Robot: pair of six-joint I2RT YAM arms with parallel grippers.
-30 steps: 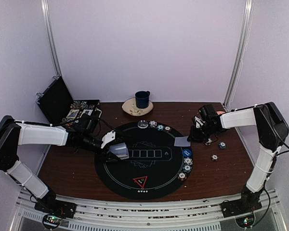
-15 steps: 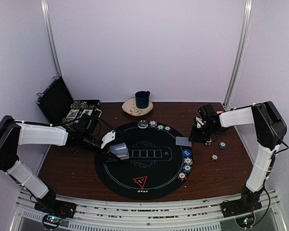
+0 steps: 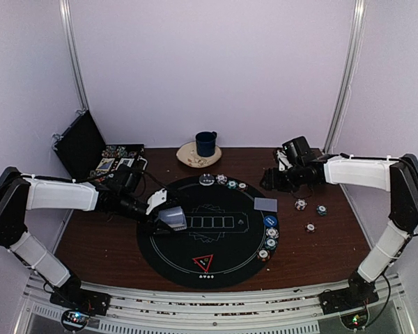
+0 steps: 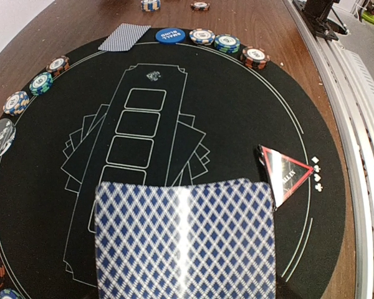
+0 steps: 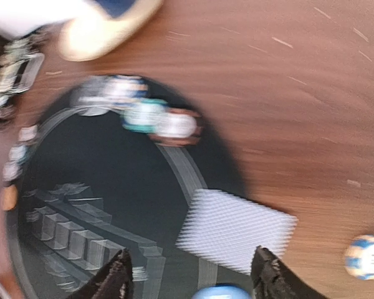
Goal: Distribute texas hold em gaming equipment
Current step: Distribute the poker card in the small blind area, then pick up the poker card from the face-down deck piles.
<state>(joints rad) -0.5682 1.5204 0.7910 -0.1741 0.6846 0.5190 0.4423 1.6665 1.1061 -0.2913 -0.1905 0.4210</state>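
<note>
Top external view is showing the left gripper (image 3: 164,221) holding the deck of cards (image 3: 175,219) over the left part of the black mat (image 3: 216,263); a single card (image 3: 265,204) is lying flat on the mat's right rim. Just beyond that rim the right gripper (image 3: 270,179) is hovering wide and empty, so the deck is lying leftward across the mat from it.
</note>
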